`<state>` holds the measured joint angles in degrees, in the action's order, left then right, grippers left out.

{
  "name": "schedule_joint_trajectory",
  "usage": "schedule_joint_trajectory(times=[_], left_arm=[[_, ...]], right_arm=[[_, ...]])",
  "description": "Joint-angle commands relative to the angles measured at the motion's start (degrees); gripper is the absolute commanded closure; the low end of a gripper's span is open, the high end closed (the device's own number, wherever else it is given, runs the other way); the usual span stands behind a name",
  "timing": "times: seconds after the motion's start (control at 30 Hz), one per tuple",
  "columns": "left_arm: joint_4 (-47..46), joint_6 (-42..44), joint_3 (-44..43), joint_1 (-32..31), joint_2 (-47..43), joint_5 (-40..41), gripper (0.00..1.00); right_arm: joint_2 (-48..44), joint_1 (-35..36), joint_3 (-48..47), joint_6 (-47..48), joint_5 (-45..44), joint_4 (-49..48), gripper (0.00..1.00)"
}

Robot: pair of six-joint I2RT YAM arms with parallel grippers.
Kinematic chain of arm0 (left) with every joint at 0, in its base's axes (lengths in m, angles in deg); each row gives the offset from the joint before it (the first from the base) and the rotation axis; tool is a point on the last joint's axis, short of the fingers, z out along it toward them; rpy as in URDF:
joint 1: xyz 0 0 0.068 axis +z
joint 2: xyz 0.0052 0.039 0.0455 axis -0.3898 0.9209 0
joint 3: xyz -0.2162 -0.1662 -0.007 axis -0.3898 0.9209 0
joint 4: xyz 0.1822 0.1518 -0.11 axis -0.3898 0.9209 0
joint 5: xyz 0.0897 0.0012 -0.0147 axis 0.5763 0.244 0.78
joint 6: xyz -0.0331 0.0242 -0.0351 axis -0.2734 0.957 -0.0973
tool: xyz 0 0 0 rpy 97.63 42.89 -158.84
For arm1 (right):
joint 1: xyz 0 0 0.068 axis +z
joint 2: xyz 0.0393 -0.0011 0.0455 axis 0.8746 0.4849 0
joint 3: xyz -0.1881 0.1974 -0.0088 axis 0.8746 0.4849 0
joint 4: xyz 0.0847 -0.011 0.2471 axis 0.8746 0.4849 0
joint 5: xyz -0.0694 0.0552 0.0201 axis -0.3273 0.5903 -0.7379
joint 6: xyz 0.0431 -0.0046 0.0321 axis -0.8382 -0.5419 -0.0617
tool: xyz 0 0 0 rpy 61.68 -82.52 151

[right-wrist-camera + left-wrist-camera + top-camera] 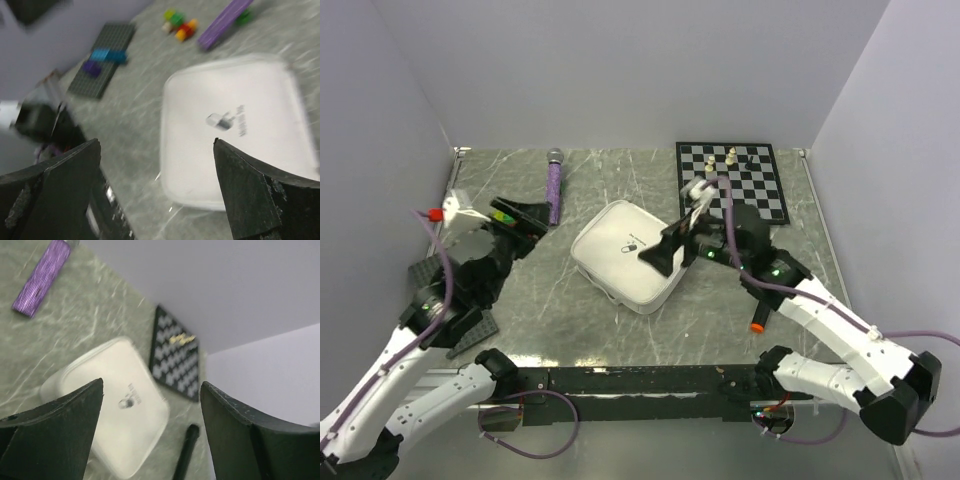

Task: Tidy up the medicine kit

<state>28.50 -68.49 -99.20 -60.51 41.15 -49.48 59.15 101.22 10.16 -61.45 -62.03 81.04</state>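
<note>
The medicine kit (620,258) is a white rounded-square case with a small dark pill logo, lying with its lid facing up in the middle of the table. It also shows in the left wrist view as the kit (120,410) and in the right wrist view as the kit (235,130). My right gripper (678,230) hovers open over the kit's right edge, and in its own view the right gripper (155,142) has nothing between its fingers. My left gripper (523,226) stands open and empty to the left of the kit, apart from it, seen wide in its own view as the left gripper (152,385).
A purple stick-shaped object (553,187) lies at the back left. The chessboard (732,180) with a few pieces sits at the back right. A black marker with an orange end (758,315) lies at the right front. A grey baseplate (102,60) and small coloured bricks (177,25) sit at the left.
</note>
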Motion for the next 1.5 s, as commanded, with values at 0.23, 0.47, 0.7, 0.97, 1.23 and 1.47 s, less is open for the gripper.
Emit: schedule_joint_trajectory(times=[0.23, 0.47, 0.7, 0.97, 1.23, 1.47], left_arm=[[-6.3, -3.4, 18.5, 0.2, 4.1, -17.4, 0.2], [-15.6, -4.2, 26.8, 0.2, 4.0, -19.4, 0.01], [-24.8, -3.8, 29.3, 0.2, 13.1, -21.9, 0.04], [-24.2, 1.8, 21.9, 1.7, 26.6, -23.0, 0.03], [-28.7, 12.5, 14.0, 9.9, 36.3, -31.0, 0.06], [-31.1, 19.3, -1.0, 12.2, 49.7, -41.8, 0.09]], right_arm=[[24.7, -15.0, -11.7, -12.4, -7.9, -0.1, 0.0], [34.4, -16.8, -13.0, -12.5, -8.6, 0.4, 0.0], [33.6, -16.8, -6.5, -12.3, -5.9, -1.0, 0.0], [27.7, -14.8, 4.9, -13.6, -1.4, -4.3, 0.0], [21.4, -4.9, 11.4, -16.7, -3.5, -7.1, 0.0], [22.8, -0.1, 8.5, -16.7, -4.4, -5.2, 0.0]])
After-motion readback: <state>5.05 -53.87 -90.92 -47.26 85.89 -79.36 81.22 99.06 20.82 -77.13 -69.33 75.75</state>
